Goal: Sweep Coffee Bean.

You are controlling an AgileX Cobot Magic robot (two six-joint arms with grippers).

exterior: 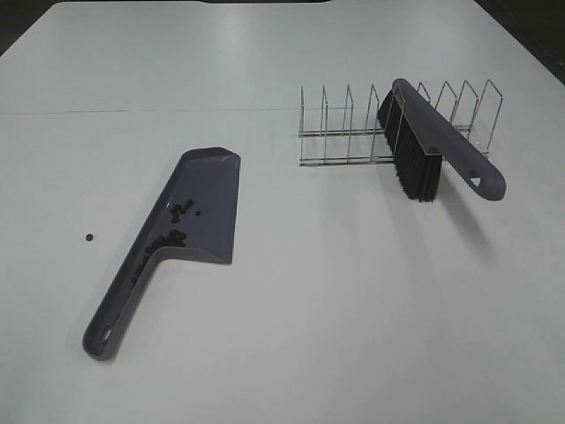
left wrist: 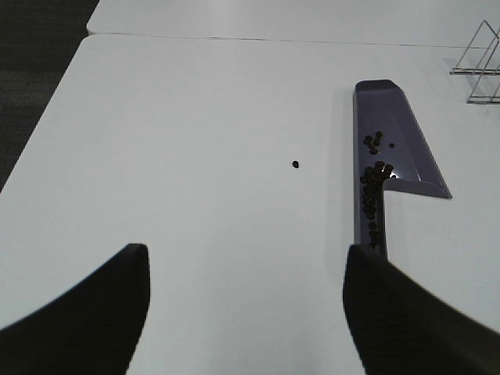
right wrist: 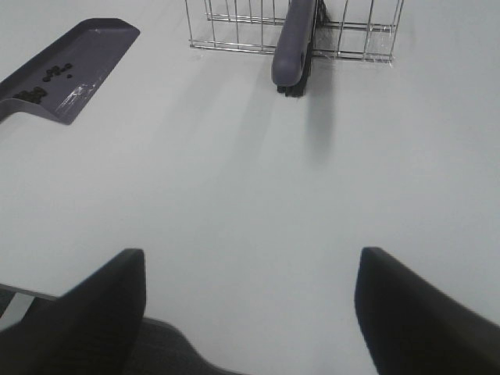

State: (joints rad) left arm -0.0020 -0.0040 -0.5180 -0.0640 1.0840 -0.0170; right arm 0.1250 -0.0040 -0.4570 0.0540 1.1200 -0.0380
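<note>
Coffee beans, tiny dark ovals, in smooth grey-purple dustpan

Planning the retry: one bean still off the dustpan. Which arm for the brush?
Right. The brush leans in the wire rack on the right side, straight ahead of the right gripper, jaws open and empty. The stray bean and dustpan suit the left.

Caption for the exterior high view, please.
Coffee beans gathered in the grey-purple dustpan, one stray bean left on the white table, brush resting in the wire rack.
</note>
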